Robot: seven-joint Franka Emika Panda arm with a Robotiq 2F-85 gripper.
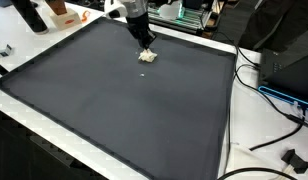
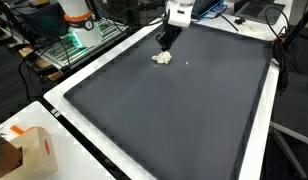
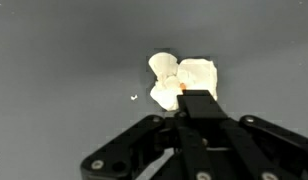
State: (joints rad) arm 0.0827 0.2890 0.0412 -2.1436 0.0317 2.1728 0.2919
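A small cream-white lumpy object lies on the dark grey mat. It shows in both exterior views, near the mat's far edge. My gripper hangs just over it, its black fingers closed on something thin, with the tips at the object's near edge. Whether the tips touch it is unclear. From outside, the gripper points down right beside the object. A tiny white crumb lies on the mat a little apart.
The mat covers most of a white-edged table. Cables and a dark box sit off one side. A cardboard box stands at a table corner. Cluttered benches stand behind the mat.
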